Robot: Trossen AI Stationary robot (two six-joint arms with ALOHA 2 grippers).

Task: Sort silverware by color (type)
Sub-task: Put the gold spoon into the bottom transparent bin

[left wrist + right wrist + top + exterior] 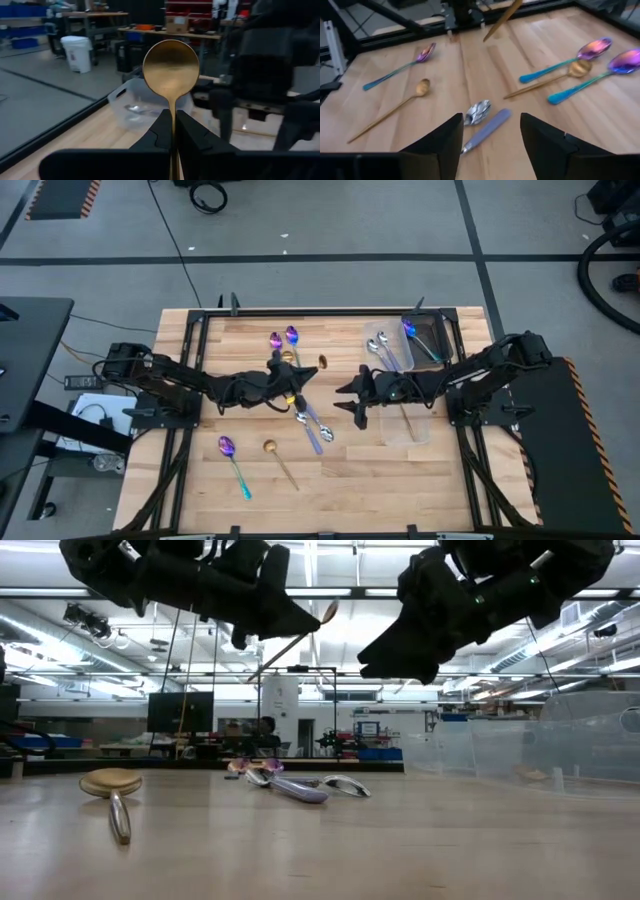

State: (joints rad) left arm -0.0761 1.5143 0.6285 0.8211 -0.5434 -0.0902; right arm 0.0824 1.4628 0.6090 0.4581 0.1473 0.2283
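Note:
My left gripper (303, 376) hangs above the table's middle, shut on a gold spoon (171, 67) whose bowl (323, 362) sticks out past the fingers. My right gripper (490, 135) hangs open just right of it, touching nothing. A silver spoon (477, 111) and a lavender-handled piece (490, 127) lie flat on the wood ahead of its fingers. More silverware lies flat on the table: two purple-blue spoons (284, 337) and a gold one (577, 68) at the far middle, and a purple-blue one (230, 455) and a gold one (277, 457) near the front left. My left gripper pinches the gold spoon's handle just behind the bowl (173, 112) between its two fingers (162, 131). The fingers come about level from the table's left and lie along the spoon. The spoon is lifted clear, bowl (328, 612) forward and raised, handle (285, 645) slanting down.
Clear plastic containers stand at the right. A black tray there holds a purple-blue spoon, and silver spoons (380, 348) lie in the clear one beside it. A third container (410, 425) stands nearer, under my right arm. Bare wood lies along the near edge.

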